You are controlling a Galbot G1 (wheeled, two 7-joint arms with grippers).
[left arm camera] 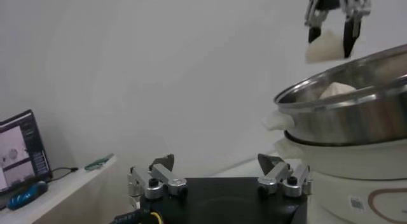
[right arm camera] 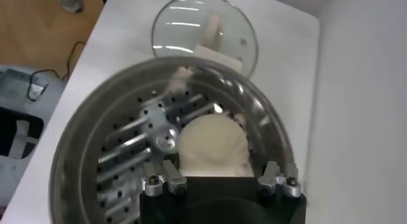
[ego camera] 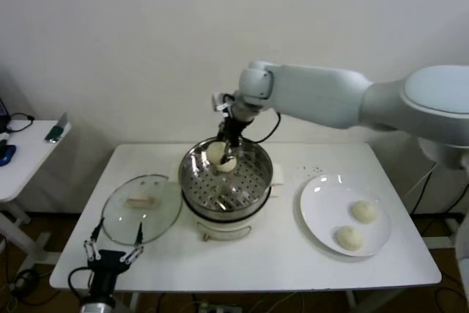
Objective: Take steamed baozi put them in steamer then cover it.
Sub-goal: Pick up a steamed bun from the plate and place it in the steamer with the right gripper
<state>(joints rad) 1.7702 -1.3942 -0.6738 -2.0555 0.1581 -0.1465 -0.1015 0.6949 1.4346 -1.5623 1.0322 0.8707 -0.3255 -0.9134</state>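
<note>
Across the middle of the head frame runs my white table [ego camera: 278, 262], rounded corners, plain white wall [ego camera: 146, 34] behind it filling the whole upper half. Centre frame sits the steamer [ego camera: 192, 181], shiny perforated basket on a white cooker base [ego camera: 227, 226]. My right gripper [ego camera: 227, 153] hangs over the far rim of the basket, arm coming in from the upper right; fingers narrowed around one baozi [ego camera: 217, 152], pinched between them just above the rim, clear in the left wrist view where the bun [left arm camera: 322, 46] sits between the dark fingertips [left arm camera: 348, 44]. A second baozi [ego camera: 228, 166] already lies on the perforated floor right under it; in the right wrist view a bun [right arm camera: 213, 146] fills the space below my palm. Lower right of frame, white plate [ego camera: 315, 214] with two more buns, one [ego camera: 364, 211] farther back, one [ego camera: 349, 237] nearer, close together, not touching. Left of the steamer lies the cover [ego camera: 117, 218], glass lid flat on the table, cream handle [ego camera: 141, 199] up, just beside the cooker base. My left gripper [ego camera: 113, 245] is parked at the lower left, at the table's near edge by the lid, fingers spread wide, holding nothing. Far left edge of frame: a second white side table [ego camera: 22, 166] with a blue object [ego camera: 6, 154] and a small device [ego camera: 54, 133]; wood-tone floor [ego camera: 44, 229] below.
</note>
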